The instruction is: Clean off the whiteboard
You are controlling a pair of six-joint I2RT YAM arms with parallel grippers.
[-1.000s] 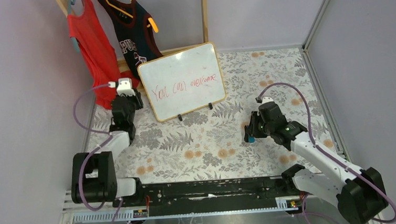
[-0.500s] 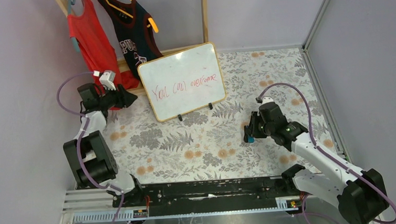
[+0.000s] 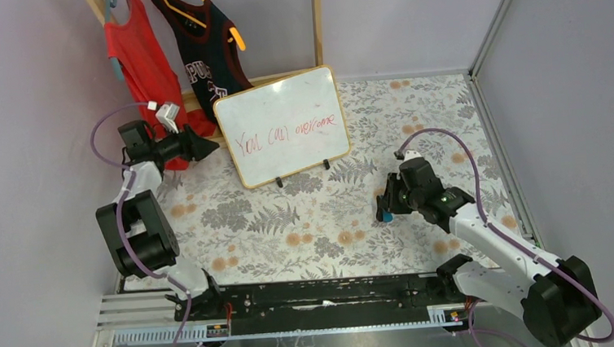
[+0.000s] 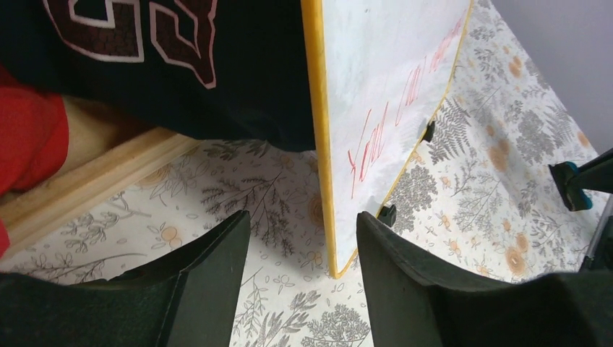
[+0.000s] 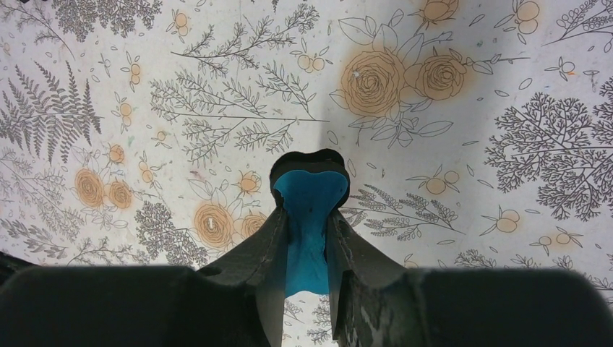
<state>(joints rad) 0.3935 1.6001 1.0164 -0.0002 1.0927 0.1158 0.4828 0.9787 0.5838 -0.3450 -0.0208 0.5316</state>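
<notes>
The whiteboard stands tilted at the back centre, with a light-wood frame, two black feet and red handwriting. In the left wrist view its frame edge and red writing show edge-on. My left gripper is open and empty, pointing right at the board's left edge. In its own view the board's lower corner lies just ahead between the fingers. My right gripper hovers over the cloth right of centre, in front of the board. It is shut on a blue eraser.
A red shirt and a dark jersey hang on a wooden rack behind the board, close to my left arm. A floral cloth covers the table. Grey walls close in left, back and right.
My left gripper stayed about where it was, but turned to point right at the board's left edge. My right arm hardly moved.
</notes>
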